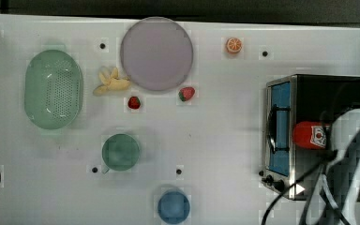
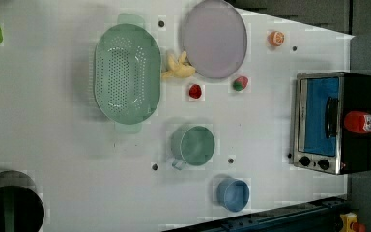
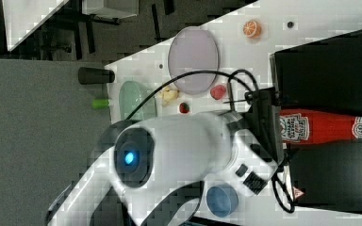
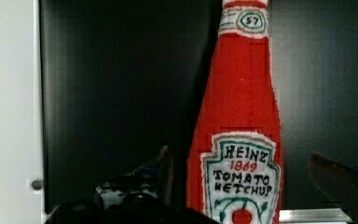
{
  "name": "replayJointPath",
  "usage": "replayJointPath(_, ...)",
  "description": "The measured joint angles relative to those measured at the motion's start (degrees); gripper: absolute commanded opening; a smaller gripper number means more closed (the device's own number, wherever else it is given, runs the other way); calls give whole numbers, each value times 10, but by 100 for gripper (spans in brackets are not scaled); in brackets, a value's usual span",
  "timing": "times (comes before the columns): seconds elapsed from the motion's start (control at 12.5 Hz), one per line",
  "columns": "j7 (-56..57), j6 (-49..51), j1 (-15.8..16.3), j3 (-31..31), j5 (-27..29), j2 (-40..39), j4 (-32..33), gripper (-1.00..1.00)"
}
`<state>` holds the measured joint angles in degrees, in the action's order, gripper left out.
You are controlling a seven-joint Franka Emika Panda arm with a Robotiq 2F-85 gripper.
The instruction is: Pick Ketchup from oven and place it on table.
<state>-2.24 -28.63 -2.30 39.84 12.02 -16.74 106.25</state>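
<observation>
The ketchup (image 4: 240,140), a red bottle with a white-and-red label, lies on its side on the black top of the oven (image 1: 286,136), whose blue glass door is shut. The same ketchup (image 1: 311,135) sits near the top view's right edge, and the ketchup (image 2: 362,122) shows atop the oven (image 2: 319,121) in the left view. My gripper (image 4: 251,179) is open, one finger on each side of the bottle's lower body. Both fingers (image 4: 165,168) stand clear of it. In the right view the white arm (image 3: 179,150) reaches to the ketchup (image 3: 325,128). The white table (image 1: 225,140) carries everything.
On the table lie a green colander (image 1: 54,89), a purple plate (image 1: 156,53), a green cup (image 1: 121,152), a blue cup (image 1: 173,206), banana pieces (image 1: 110,82), two strawberries (image 1: 134,102), and an orange slice (image 1: 234,45). Black cables (image 1: 309,197) hang beside the oven.
</observation>
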Motion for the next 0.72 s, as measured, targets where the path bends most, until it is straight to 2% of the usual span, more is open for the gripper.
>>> replayJointPath(0.16, -2, -8, -9, -11, -14, -22, 15, 100)
replayJointPath(0.24, -2, -32, -16, -18, 6, -38, 18, 100)
replayJointPath(0.32, -2, -39, -17, -20, 5, -37, 16, 49)
replayJointPath(0.4, -2, -37, -11, -9, -3, -31, 16, 26)
replayJointPath(0.72, -2, -20, -13, -2, 7, -26, 13, 21)
